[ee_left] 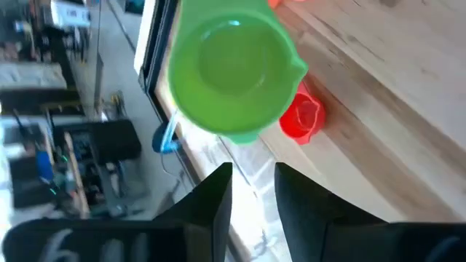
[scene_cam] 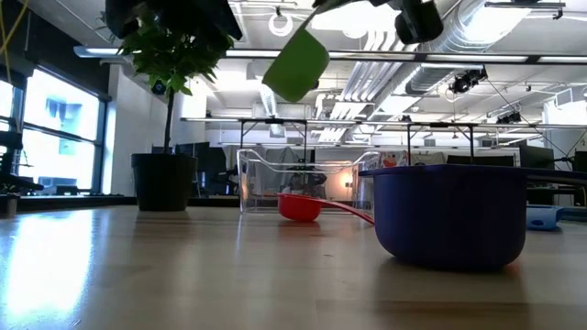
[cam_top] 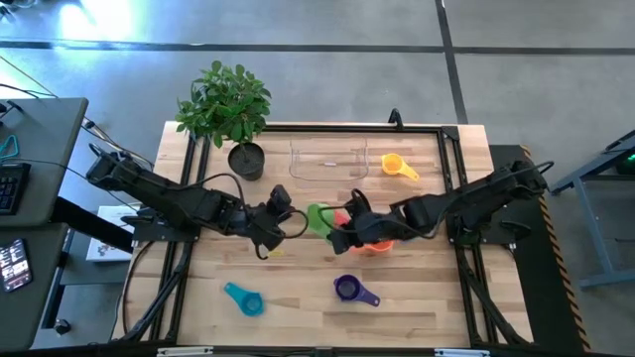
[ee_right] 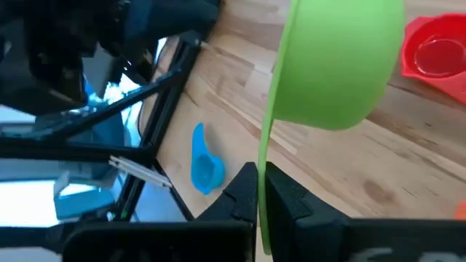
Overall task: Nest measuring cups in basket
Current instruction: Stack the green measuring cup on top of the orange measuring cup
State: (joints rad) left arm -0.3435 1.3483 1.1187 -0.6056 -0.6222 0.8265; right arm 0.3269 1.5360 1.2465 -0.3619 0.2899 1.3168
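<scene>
green cup: the green measuring cup (cam_top: 317,219) is up in the air over the middle of the table, held by its flat handle; in the low view (scene_cam: 296,64) it hangs tilted well above the wood.
right gripper: the right gripper (ee_right: 260,191) has its fingers pressed together on the green cup's thin handle, so that's what's carrying it. In the high view it sits (cam_top: 340,226) just right of the cup.
left gripper: the left gripper (ee_left: 251,191) is right beside the cup on the other side, fingers spread with a gap between them, nothing in them. From above it's at (cam_top: 281,205).
red cup: a red cup (cam_top: 342,217) lies on the table under the grippers, mostly covered from above; clearer in the low view (scene_cam: 300,207).
orange cup: an orange one (cam_top: 375,245) peeks out under the right arm, touching or just beside the red, can't tell which.
basket: the clear basket (cam_top: 328,176) sits near the back edge of the table, no cups in it.
yellow cup: yellow cup (cam_top: 398,167) is just right of the basket.
purple cup: purple cup (cam_top: 350,290) is near the front edge, well apart from the basket.
teal cup: teal cup (cam_top: 244,297) is also at the front, left of the purple one.
plant: a potted plant (cam_top: 229,109) stands at the back left corner, beside the basket.
</scene>
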